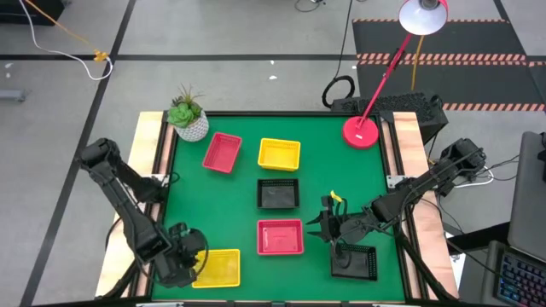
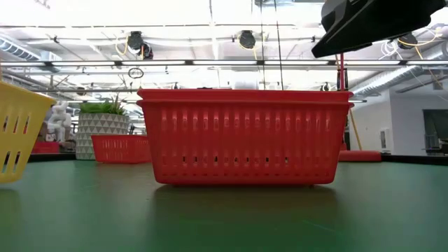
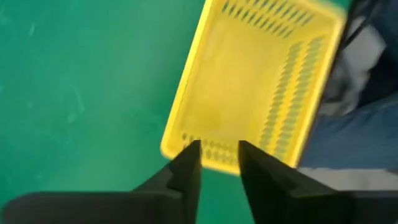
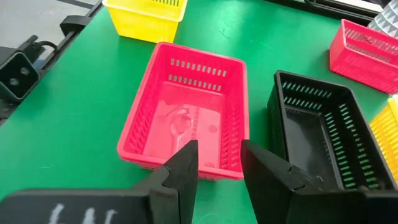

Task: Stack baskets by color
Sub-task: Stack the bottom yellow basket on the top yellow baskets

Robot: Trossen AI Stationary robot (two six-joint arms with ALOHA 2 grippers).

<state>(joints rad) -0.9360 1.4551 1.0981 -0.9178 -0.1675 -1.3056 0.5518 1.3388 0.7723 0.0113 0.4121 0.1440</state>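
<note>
My left claw (image 1: 198, 261) hovers high over the near left corner of the table (image 1: 230, 192), fingers a little apart at the short rim of the yellow basket (image 3: 249, 93), gripping nothing; I judge the basket lies here to start the yellow stack. My left arm is folded back along the table's left edge. My right claw (image 1: 327, 227) hangs open and empty, pointed at the red stack (image 1: 281, 237) in the near middle, with a black basket (image 1: 355, 261) under its wrist and my right arm reaching in from the right edge. Farther off lie another black one (image 1: 278, 193), a yellow one (image 1: 279, 153) and a single red one (image 1: 223, 152).
</note>
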